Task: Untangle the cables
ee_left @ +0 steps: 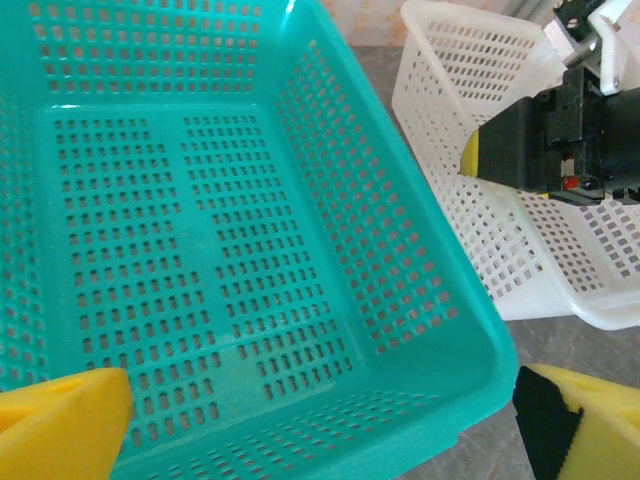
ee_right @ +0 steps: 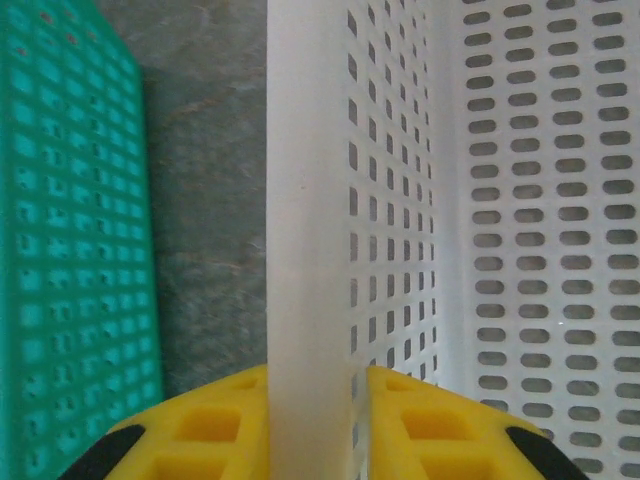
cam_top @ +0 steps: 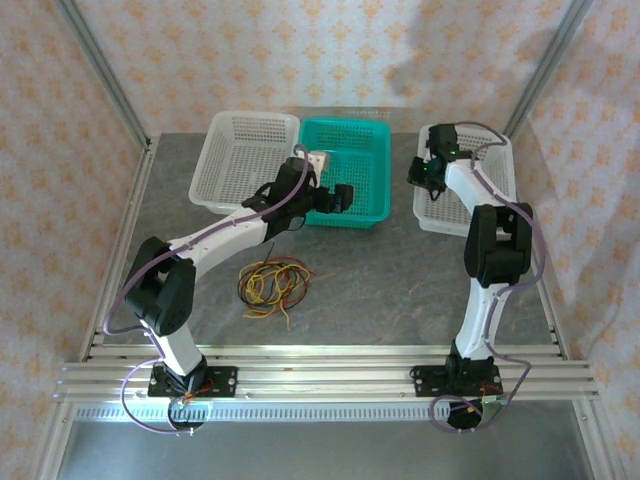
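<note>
Cables [cam_top: 273, 286]: red, yellow and black strands in one tangled bunch on the desk [cam_top: 390, 285], in front of the teal basket [cam_top: 345, 122], toward the arm bases.
Left jaws: spread fully apart, holding nothing, above the teal basket's near edge.
Right jaws: pinched on the wall of the white basket [ee_right: 310, 200] just right of the teal basket, a yellow pad [ee_right: 200, 440] on each side.
</note>
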`<state>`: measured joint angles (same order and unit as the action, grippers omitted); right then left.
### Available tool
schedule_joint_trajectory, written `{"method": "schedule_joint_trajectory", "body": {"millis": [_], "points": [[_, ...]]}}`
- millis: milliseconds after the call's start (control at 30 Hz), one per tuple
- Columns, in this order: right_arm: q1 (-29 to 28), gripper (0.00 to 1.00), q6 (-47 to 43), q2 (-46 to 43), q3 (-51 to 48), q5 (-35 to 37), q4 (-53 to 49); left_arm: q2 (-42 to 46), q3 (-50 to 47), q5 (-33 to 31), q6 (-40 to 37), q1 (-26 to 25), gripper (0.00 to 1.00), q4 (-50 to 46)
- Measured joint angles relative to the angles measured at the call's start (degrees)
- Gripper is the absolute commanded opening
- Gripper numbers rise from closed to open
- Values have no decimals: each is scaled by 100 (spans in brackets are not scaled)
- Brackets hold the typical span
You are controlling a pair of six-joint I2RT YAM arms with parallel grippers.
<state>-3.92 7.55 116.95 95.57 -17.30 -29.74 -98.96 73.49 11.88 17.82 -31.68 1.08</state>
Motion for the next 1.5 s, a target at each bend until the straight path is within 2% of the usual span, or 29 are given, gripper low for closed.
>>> {"method": "schedule_joint_trajectory", "body": {"millis": [67,300,467,767,1000,1233,1500], "points": [[-39,25,35,173,223,-142,17,42,-48,-26,35,52,99,2],[-105,76,282,407,560,-367,101,144,-96,-44,125,278,99,0],[-107,98,435,243,304,-372,385,197,-96,-155,186,634,99,-26],[-120,100,577,-11,-61,-1241,925,17,168,-470,216,1211,99,-313],[-142,100,597,118,-9,-1292,964,-752,750,-291,225,1445,99,-518],[-184,100,592,509,256,-1274,896,-1480,1360,-120,184,1453,99,-861],[-295,88,476,649,474,-1300,721,-1805,1700,140,164,1456,100,-1078]]}}
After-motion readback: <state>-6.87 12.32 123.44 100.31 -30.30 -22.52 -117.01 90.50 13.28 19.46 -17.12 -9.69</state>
